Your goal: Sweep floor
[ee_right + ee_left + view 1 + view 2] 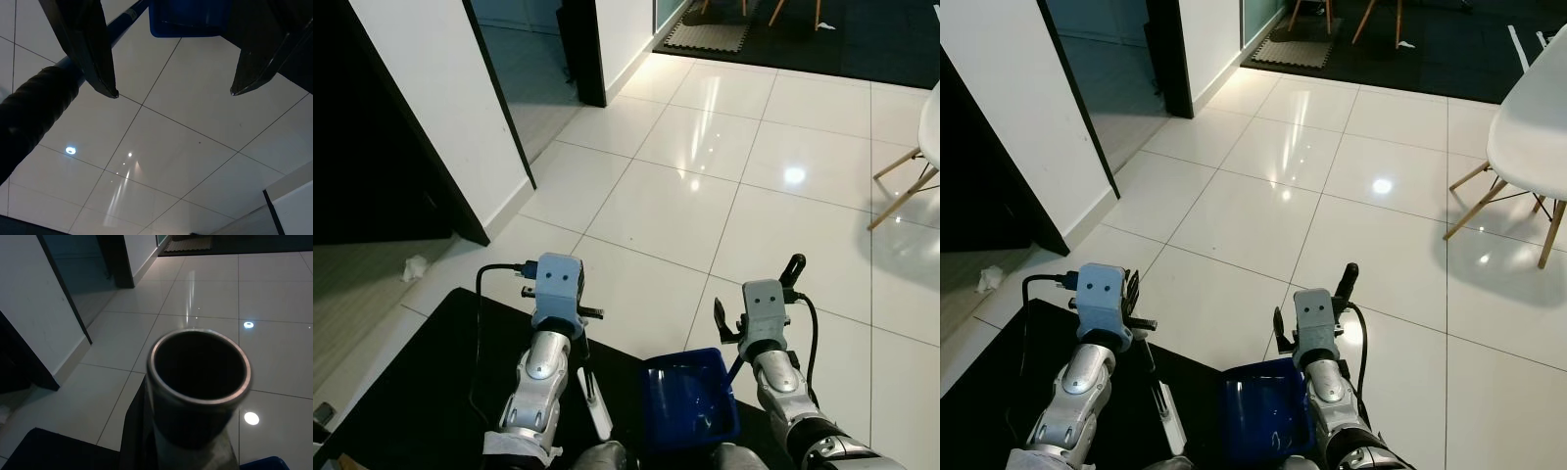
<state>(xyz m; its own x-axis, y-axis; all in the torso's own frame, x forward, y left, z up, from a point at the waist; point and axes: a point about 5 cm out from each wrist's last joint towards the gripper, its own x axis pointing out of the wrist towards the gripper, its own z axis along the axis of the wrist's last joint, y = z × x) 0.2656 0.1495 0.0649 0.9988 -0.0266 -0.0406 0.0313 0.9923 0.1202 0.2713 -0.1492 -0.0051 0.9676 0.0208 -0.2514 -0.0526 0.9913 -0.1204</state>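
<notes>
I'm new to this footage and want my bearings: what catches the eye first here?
The blue dustpan sits low between the two silver arms, its long handle running beside the right gripper, whose fingers stand apart. Ahead stretches glossy white tile floor; a crumpled white scrap lies at the left by the dark doorway, and a white chair stands at the right.

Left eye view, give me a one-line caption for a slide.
Robot looks down over glossy white tiles, blue dustpan between its arms, crumpled paper scrap lying by the dark doorway.
</notes>
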